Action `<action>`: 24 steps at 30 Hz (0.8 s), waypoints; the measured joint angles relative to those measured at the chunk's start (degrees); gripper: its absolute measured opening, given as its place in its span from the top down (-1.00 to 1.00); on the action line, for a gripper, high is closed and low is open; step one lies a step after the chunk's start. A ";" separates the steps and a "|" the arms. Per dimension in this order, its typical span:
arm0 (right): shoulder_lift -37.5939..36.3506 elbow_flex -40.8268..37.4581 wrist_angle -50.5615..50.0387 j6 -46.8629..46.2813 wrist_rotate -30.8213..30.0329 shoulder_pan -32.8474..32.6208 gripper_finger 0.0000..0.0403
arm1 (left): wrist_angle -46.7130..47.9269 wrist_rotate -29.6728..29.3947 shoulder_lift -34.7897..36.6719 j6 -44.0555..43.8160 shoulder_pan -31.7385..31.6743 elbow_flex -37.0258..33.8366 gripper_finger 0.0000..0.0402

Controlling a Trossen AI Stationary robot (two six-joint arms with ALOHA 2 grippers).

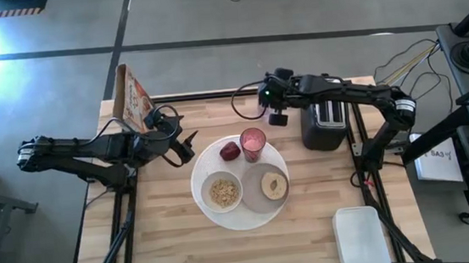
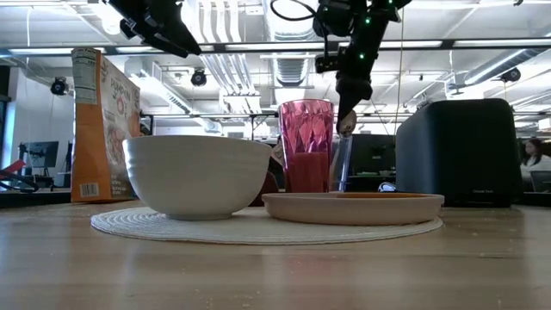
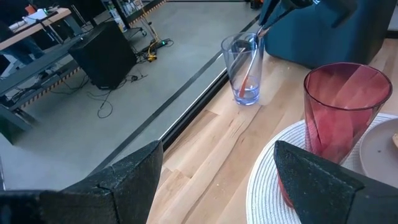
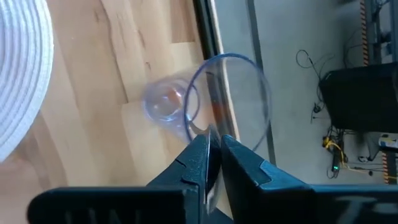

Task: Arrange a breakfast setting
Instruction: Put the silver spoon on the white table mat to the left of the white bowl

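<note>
In the high view, the cereal box point(image 1: 133, 96) stands at the upper left of the table point(image 1: 167, 239), and just right of it the left gripper point(image 1: 186, 146) hangs with its fingers spread wide and nothing between them, close to the left edge of the large round white plate point(image 1: 216, 214). On that plate, at frame centre, the small white bowl point(image 1: 223, 191) sits lower left, the small grey plate point(image 1: 255, 196) with the bagel half point(image 1: 274, 184) lower right, the red apple point(image 1: 230, 151) and pink tumbler point(image 1: 253, 143) along the upper edge. Right of the tumbler, in the low view, a clear glass point(image 3: 243, 70) stands apart on the bare wood, with the orange-handled spoon point(image 3: 250, 65) upright inside it. The right gripper point(image 4: 213, 151) hovers directly over that glass, fingers nearly together, pinching the spoon's top. Further right stand the dark toaster point(image 1: 326, 123) and, lower right, a white container point(image 1: 362, 238).
</note>
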State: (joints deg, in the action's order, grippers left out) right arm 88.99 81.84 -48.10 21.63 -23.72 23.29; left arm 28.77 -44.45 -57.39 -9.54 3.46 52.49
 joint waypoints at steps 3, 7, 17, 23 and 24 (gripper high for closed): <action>0.09 -0.07 -0.15 0.96 0.17 0.00 0.76 | 0.09 0.01 0.00 0.00 0.00 0.00 -0.44; 0.11 -0.07 0.02 1.52 0.07 0.12 0.65 | 0.13 0.00 0.00 0.00 0.00 0.00 -0.44; 0.11 -0.07 0.09 1.74 -0.32 1.27 0.65 | 0.85 0.00 0.00 0.00 0.02 0.00 -0.44; 0.11 -0.07 0.25 3.64 -0.31 1.51 0.65 | 0.90 0.00 0.00 0.00 0.00 0.00 -0.44; 0.09 -0.07 0.42 3.72 -0.30 1.51 0.64 | 0.90 0.00 0.00 0.00 0.00 -0.01 -0.44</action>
State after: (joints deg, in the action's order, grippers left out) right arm 89.08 81.78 -47.69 25.34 -24.02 24.80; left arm 29.67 -44.45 -57.39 -9.54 3.46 52.48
